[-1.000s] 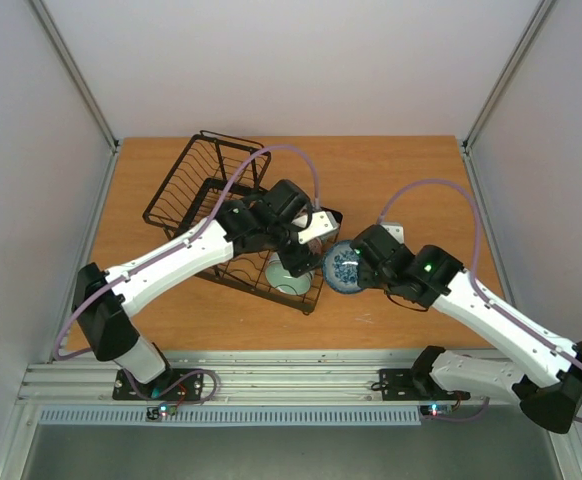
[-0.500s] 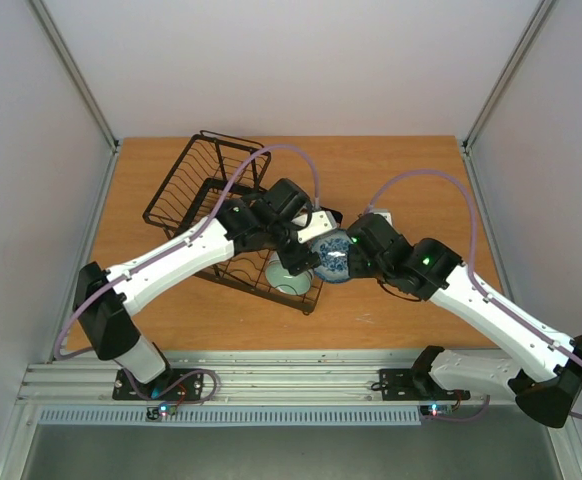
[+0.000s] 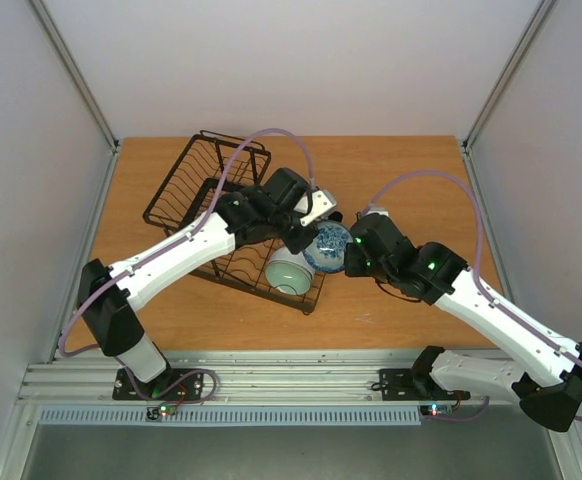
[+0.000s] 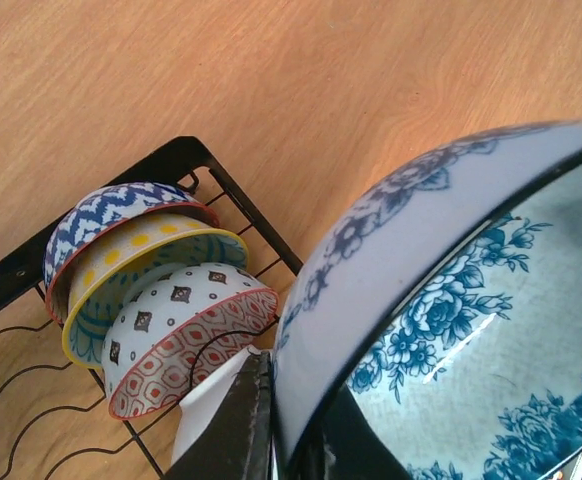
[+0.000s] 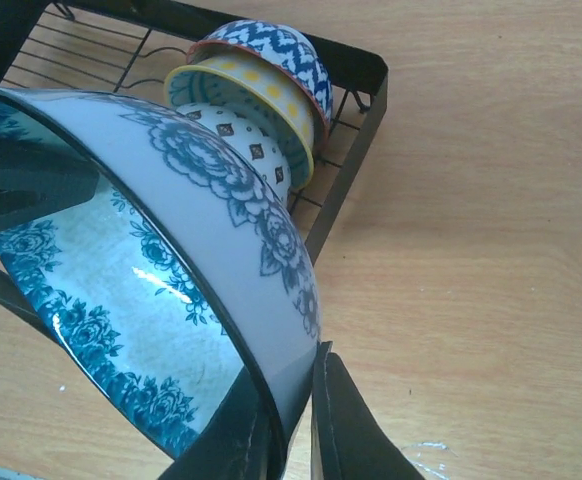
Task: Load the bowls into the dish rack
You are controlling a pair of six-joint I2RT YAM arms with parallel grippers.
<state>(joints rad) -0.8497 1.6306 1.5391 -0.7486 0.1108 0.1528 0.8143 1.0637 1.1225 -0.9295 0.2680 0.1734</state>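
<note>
- Blue floral bowl (image 3: 326,247) is hanging in the air between the two arms, tipped nearly on edge, just above the right edge of the dish rack (image 4: 183,152).
- Left fingers (image 4: 243,430) are clamping the bowl's rim on the rack side, one finger outside the wall and one inside.
- Right fingers (image 5: 343,435) are clamping the rim on the opposite side, closed on it in the same manner, so both arms are gripping the one bowl at once.
- Three patterned bowls (image 4: 161,290) are already standing on edge in the far right rack corner, nested one against the next and well clear of the held bowl.
- Governing relation: the rack is lying to the left of the bowl, on the left arm's side. The left arm is reaching across it, while the right arm is reaching in from over the bare surface (image 3: 411,180).
- Judgement: this is a hand-over. The right fingers need to be letting go before the left arm can be lowering the bowl, rim down, into the wires beside the nested three.
</note>
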